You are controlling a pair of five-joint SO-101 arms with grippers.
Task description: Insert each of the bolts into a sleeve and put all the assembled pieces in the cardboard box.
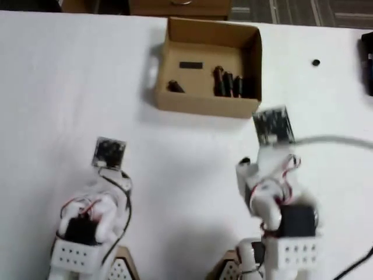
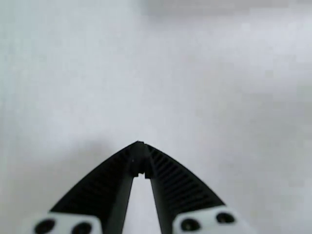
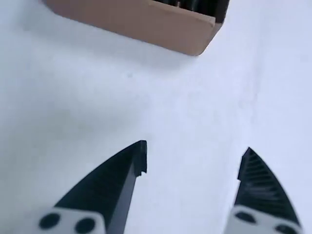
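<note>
The cardboard box (image 1: 204, 105) stands at the table's far middle. Inside it lie several black assembled pieces (image 1: 228, 83) side by side, and one more (image 1: 175, 87) apart near the other wall. A small black part (image 1: 315, 62) lies alone on the table at the far right. My left gripper (image 2: 140, 146) is shut with nothing in it, over bare table at the near left. My right gripper (image 3: 195, 158) is open and holds nothing, just in front of the box's right corner (image 3: 195, 34). The left arm (image 1: 93, 216) and the right arm (image 1: 277, 198) stand at the near edge.
A dark object (image 1: 368, 64) sits at the far right edge of the table. A black cable (image 1: 338, 140) runs off to the right from the right arm. White table surface (image 1: 70, 81) stretches to the left of the box.
</note>
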